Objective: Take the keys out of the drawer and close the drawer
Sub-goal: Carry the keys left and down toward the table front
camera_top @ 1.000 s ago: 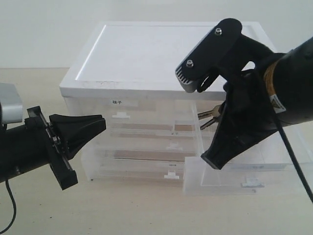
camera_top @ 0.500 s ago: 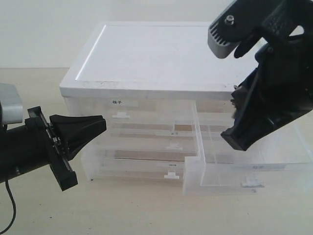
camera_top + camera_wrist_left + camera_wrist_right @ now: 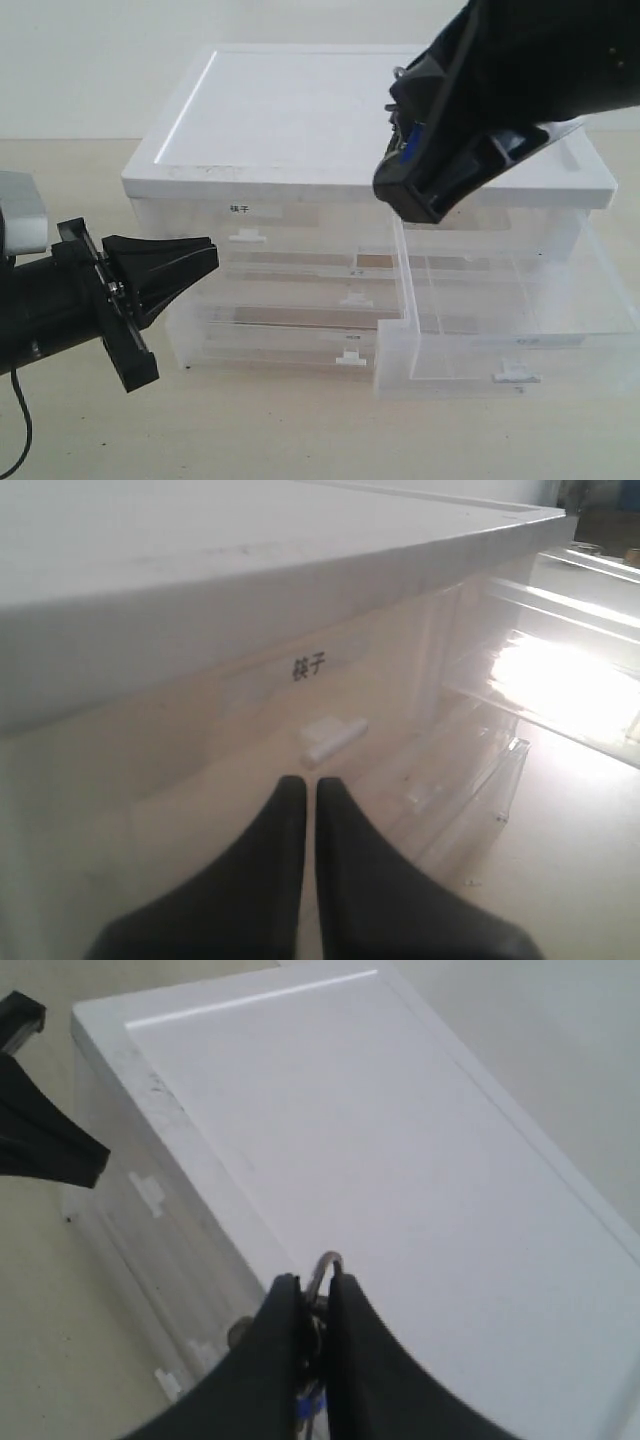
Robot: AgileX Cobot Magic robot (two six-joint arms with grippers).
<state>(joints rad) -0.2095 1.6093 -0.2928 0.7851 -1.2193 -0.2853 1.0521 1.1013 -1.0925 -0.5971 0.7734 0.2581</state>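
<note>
The keys hang pinched in my right gripper, which is shut on their ring; a bit of blue fob shows between the fingers. In the exterior view this gripper hovers above the white cabinet top, with the blue fob at its edge. The drawer, clear with a small white tab handle, stands pulled out at the lower right, with nothing visible inside. My left gripper is shut and empty, level with the labelled top-left drawer.
The cabinet holds other clear drawers, all pushed in, each with a white tab. Its white lid lies flat under my right gripper. The left gripper shows as a dark shape beside the cabinet. The open drawer's wall juts out.
My right gripper has risen out of the open drawer with the keys and swung up and left over the cabinet top. The left arm has stayed still.
</note>
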